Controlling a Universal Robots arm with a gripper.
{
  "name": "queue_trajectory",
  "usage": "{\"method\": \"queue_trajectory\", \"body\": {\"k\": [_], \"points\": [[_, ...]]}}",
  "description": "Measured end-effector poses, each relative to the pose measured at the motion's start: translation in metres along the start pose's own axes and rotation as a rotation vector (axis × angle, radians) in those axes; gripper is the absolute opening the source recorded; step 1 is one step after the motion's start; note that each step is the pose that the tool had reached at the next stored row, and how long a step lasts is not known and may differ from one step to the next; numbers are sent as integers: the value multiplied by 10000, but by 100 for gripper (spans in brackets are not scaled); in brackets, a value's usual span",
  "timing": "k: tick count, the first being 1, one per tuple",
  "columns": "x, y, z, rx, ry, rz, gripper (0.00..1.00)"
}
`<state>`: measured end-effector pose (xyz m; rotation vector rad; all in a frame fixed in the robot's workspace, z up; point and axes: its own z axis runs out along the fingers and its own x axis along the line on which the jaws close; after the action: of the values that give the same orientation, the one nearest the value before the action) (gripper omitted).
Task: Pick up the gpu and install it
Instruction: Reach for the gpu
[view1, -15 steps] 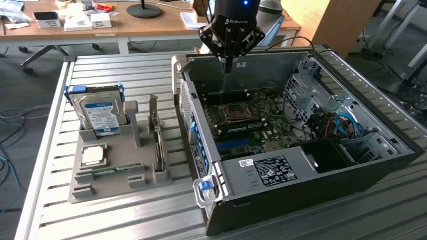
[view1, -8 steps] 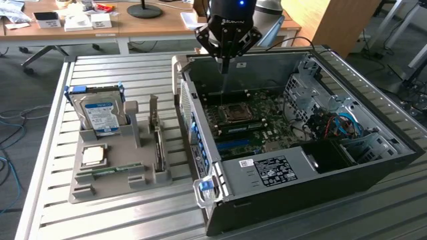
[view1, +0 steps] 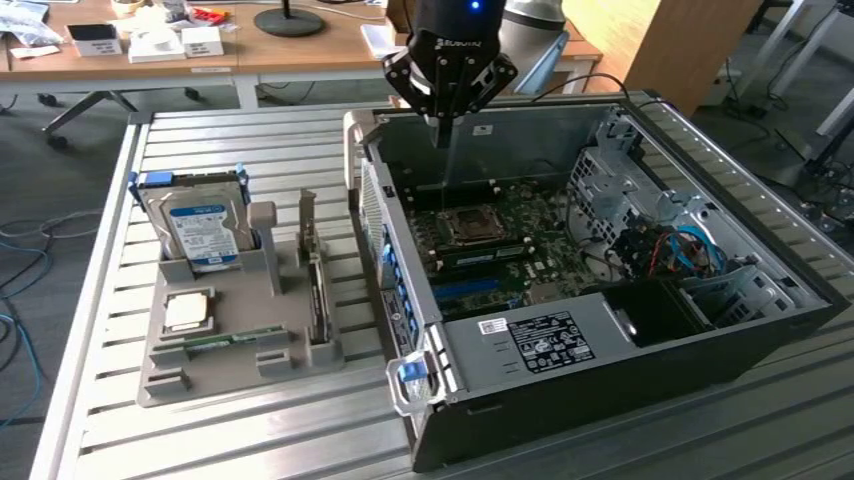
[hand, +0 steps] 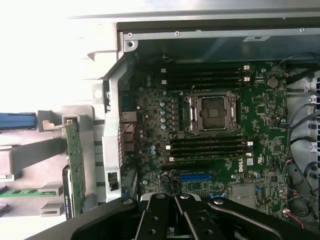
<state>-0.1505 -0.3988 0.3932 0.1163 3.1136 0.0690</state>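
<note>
The black metal gripper (view1: 442, 128), fingers shut on nothing, could jab the green motherboard (view1: 514, 245) below, thin dark-green gpu card (view1: 315, 272) unpicked

The tool (view1: 442, 128) is matt black with a faint sheen. Below it, the case (view1: 747, 330) is dull bare sheet metal inside and matt black outside. The motherboard (view1: 514, 235) is dark green board with a shiny metal socket frame. Well apart from the tool, the holder (view1: 200, 375) is matt grey plastic. In it are the gpu (view1: 316, 275), showing a green board edge, and the drive (view1: 200, 235), silvery metal under a glossy label. The tabletop (view1: 240, 140) is ribbed, brushed pale metal.
</note>
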Motion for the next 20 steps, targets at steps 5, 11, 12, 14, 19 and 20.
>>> {"method": "queue_trajectory", "body": {"k": [5, 11, 12, 14, 19, 20], "points": [[2, -1, -1, 1, 1, 2, 11], [2, -1, -1, 1, 0, 2, 11], [2, 0, -1, 1, 1, 2, 11], [2, 0, -1, 1, 1, 2, 11], [36, -3, -2, 2, 1, 1, 11], [50, -4, -2, 0, 0, 1, 11]]}}
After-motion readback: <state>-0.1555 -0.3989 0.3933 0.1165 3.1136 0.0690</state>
